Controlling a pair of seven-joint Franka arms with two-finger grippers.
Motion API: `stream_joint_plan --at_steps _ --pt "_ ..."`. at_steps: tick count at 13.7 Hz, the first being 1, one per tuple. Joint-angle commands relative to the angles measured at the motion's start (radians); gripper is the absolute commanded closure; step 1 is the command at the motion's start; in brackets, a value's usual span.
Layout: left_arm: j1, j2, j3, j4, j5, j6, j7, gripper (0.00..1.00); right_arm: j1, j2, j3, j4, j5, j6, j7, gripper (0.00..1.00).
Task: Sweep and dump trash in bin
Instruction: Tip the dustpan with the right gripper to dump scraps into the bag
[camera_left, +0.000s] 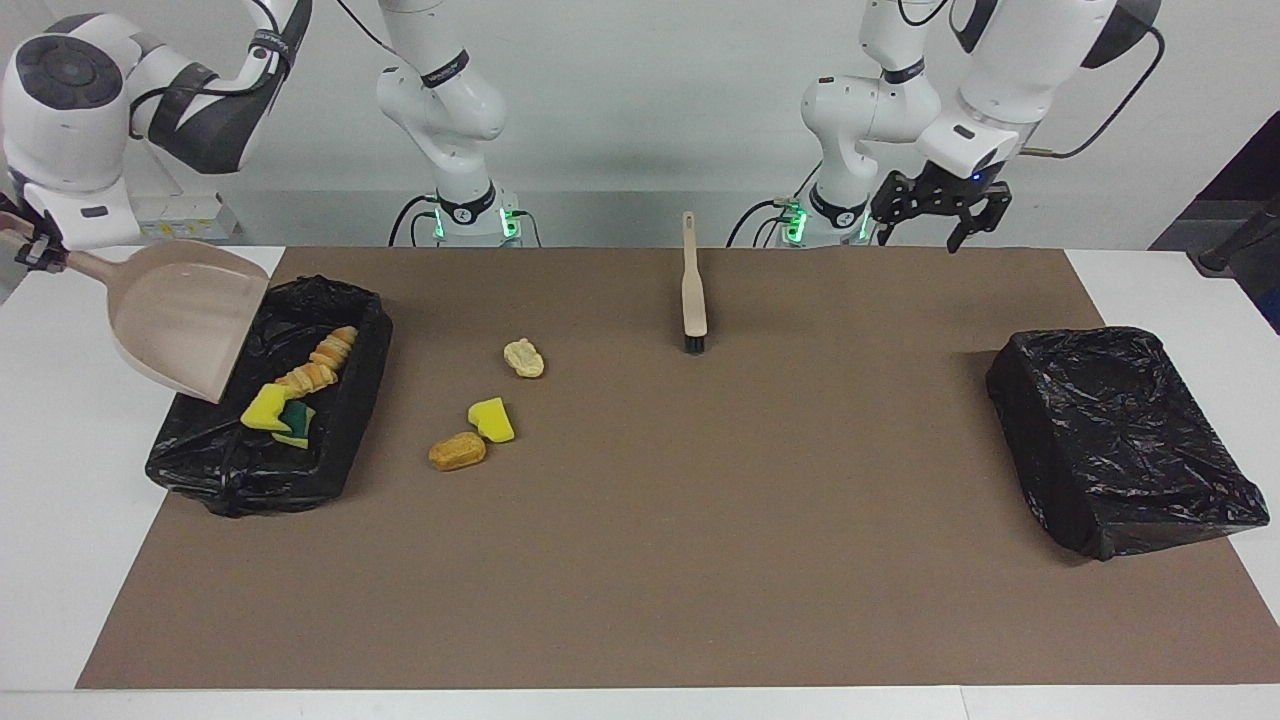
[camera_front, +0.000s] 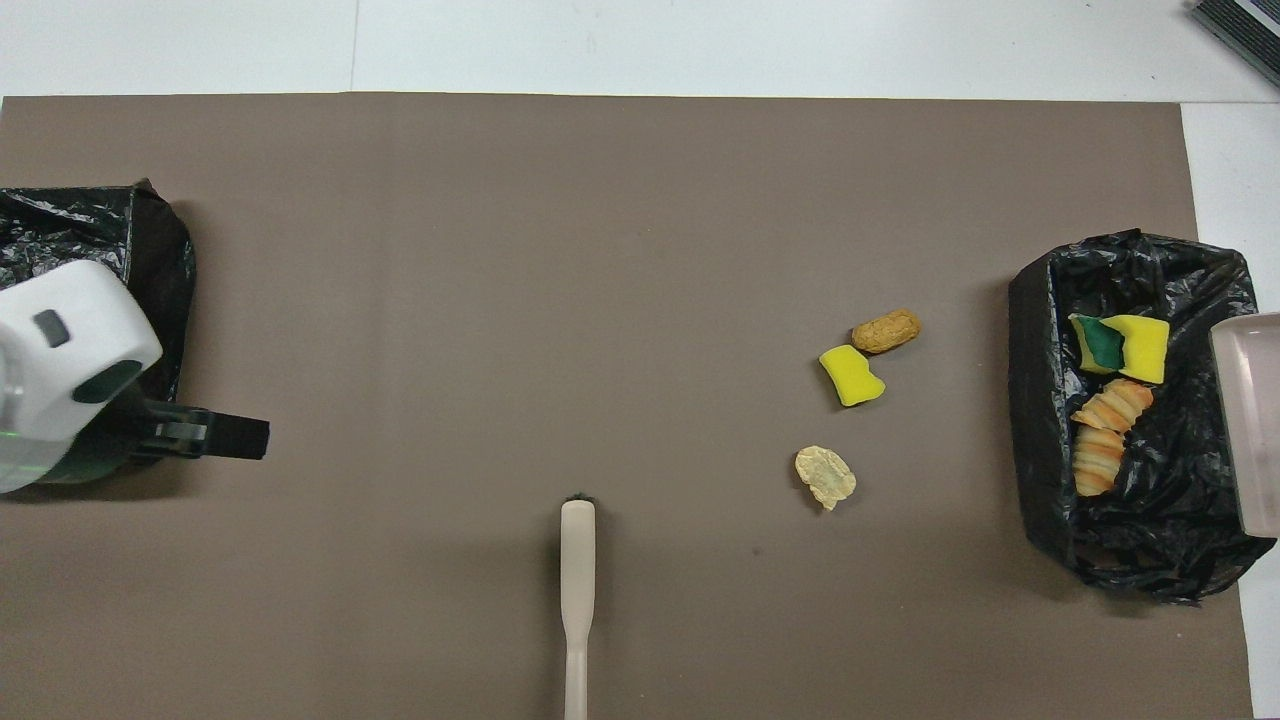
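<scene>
now right gripper (camera_left: 38, 252) clamps dustpan (camera_left: 180, 318) over bin (camera_left: 350, 400); left gripper (camera_left: 940, 208) apart, empty, off brush (camera_left: 692, 290). risk: three scraps (camera_left: 482, 420) left unswept on mat.

A black-lined box (camera_left: 1120, 440) sits on the brown mat (camera_left: 700, 560) at the left arm's end.
</scene>
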Motion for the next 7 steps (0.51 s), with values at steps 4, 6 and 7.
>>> stream_joint_plan --at_steps 4,6,7 --pt "0.046 0.052 -0.008 0.09 0.019 -0.06 0.058 0.0 0.016 -0.022 0.022 -0.014 0.198 -0.043 0.047 1.0" --pt "0.047 0.063 0.004 0.121 0.017 -0.06 0.065 0.0 0.076 -0.022 0.044 -0.014 0.244 -0.104 0.233 1.0" --pt "0.047 0.083 0.007 0.139 0.019 -0.061 0.067 0.0 0.122 -0.022 0.044 -0.016 0.276 -0.13 0.333 1.0"
